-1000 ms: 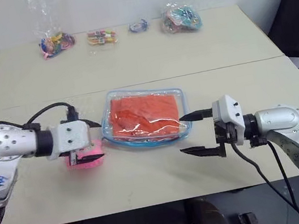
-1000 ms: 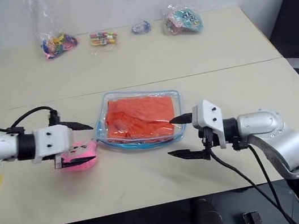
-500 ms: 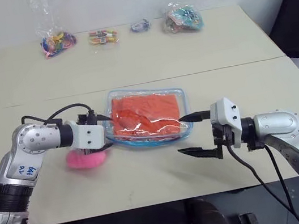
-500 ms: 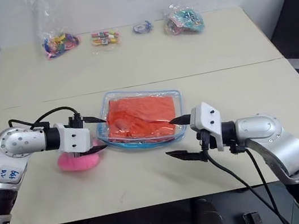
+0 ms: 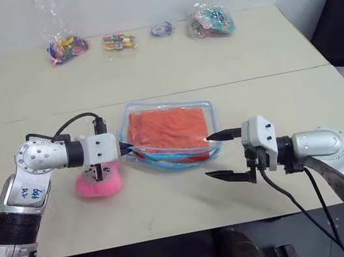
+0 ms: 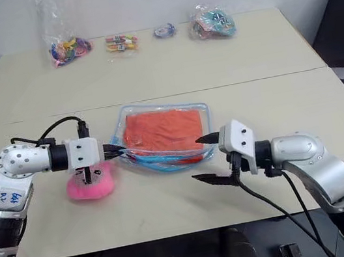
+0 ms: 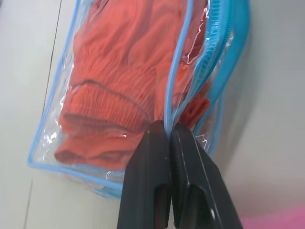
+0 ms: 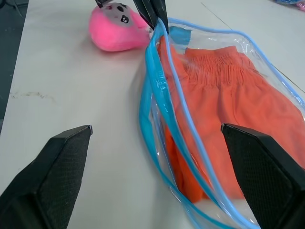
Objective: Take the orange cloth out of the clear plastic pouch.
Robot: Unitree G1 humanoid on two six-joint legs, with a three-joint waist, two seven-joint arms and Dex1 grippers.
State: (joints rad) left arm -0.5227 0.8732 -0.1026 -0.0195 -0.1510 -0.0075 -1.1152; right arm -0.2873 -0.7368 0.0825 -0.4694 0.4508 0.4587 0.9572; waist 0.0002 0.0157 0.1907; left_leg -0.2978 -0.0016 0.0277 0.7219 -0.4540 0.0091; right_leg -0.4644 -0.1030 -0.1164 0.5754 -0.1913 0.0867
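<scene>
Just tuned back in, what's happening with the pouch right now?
The left hand is shut on the light-blue edge of the clear plastic pouch at its left end, beside the pink plush toy. The pouch's near side gapes open, and the orange cloth is still inside. The right hand waits open at the pouch's right end, holding nothing. Small bags of colourful items sit along the far edge of the table.

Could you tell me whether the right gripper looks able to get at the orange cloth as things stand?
Probably yes: the right gripper is open beside the clear plastic pouch, whose mouth gapes toward it, pinched up by the left gripper, exposing the orange cloth.
</scene>
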